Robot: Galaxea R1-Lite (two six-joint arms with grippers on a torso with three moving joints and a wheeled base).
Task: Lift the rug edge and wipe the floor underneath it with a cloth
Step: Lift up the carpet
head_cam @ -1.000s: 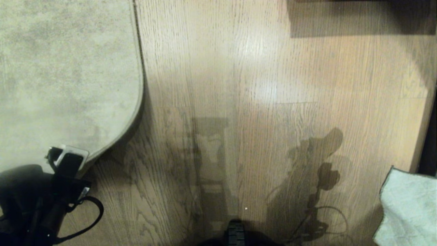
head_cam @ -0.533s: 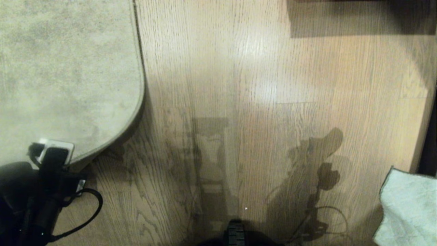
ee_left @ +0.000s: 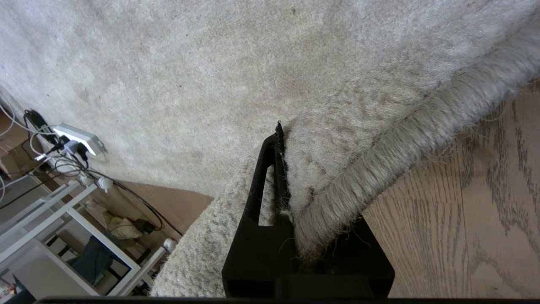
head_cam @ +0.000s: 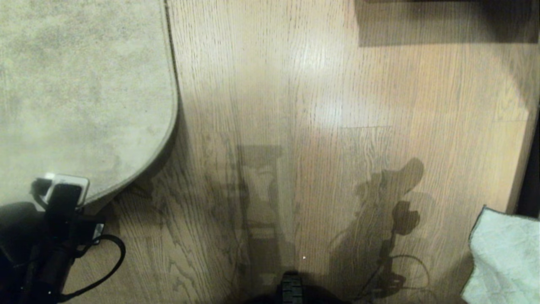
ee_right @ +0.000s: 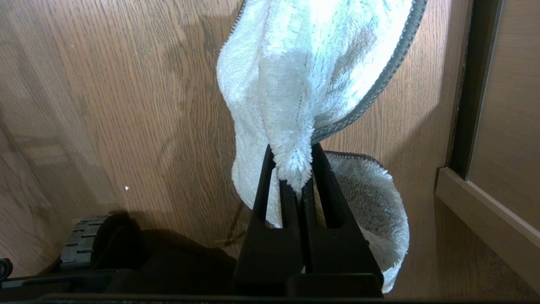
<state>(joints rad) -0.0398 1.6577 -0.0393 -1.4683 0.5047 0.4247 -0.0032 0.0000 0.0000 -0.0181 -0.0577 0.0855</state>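
cloth (head_cam: 504,257): cut off by frame edge | rug edge (ee_left: 405,143): hides lower claw finger

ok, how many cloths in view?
1. The cloth is pinched in the right gripper, hanging over the floor at the robot's right. More could be out of frame.

The rug edge (head_cam: 171,126) lay on the floor (head_cam: 316,126), left of its bare middle; the cloth (head_cam: 504,257) lay far right of the rug edge and nearer the robot.
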